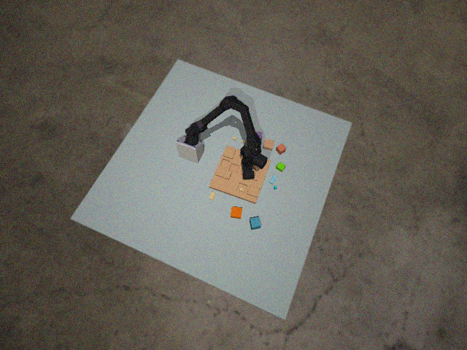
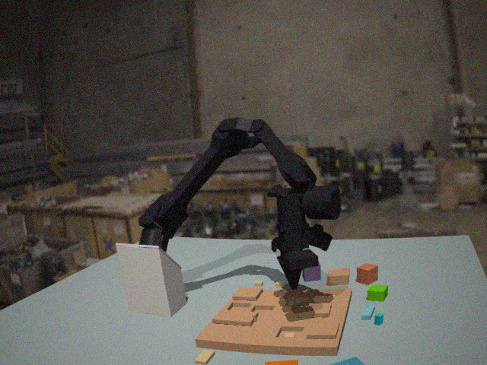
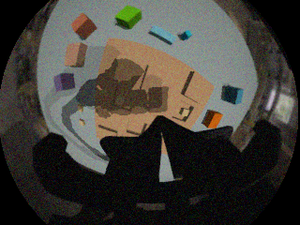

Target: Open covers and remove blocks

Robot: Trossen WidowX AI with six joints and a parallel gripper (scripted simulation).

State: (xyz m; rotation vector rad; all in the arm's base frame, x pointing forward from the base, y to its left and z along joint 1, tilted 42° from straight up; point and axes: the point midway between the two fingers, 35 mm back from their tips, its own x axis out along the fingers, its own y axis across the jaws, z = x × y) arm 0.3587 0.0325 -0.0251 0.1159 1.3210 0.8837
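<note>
The puzzle board (image 1: 228, 187) (image 2: 236, 338) (image 3: 164, 55) lies flat. My gripper (image 2: 294, 287) (image 3: 159, 118) is shut and empty, tips above the board's far part, which its shadow darkens. A pale block (image 1: 241, 189) (image 2: 289, 334) (image 3: 184, 112) sits in the near well, beside a cover (image 2: 322, 332). Two wells at the left look empty, near a square cover (image 2: 247, 293) and a larger cover (image 2: 233, 317). Another cover (image 2: 321, 310) is partly shaded; the well behind it is hidden. Pale blocks lie on the table: one (image 1: 211, 195) (image 2: 205, 357) in front, two (image 2: 258, 283) (image 2: 279, 284) behind.
Beyond the board's right side are a purple cube (image 2: 311, 272), a salmon block (image 2: 338, 276), a red-orange cube (image 2: 367, 274), a green block (image 2: 377, 293) and two small blue pieces (image 2: 367, 312) (image 2: 378, 318). Orange (image 1: 236, 211) and blue (image 1: 255, 222) blocks lie in front.
</note>
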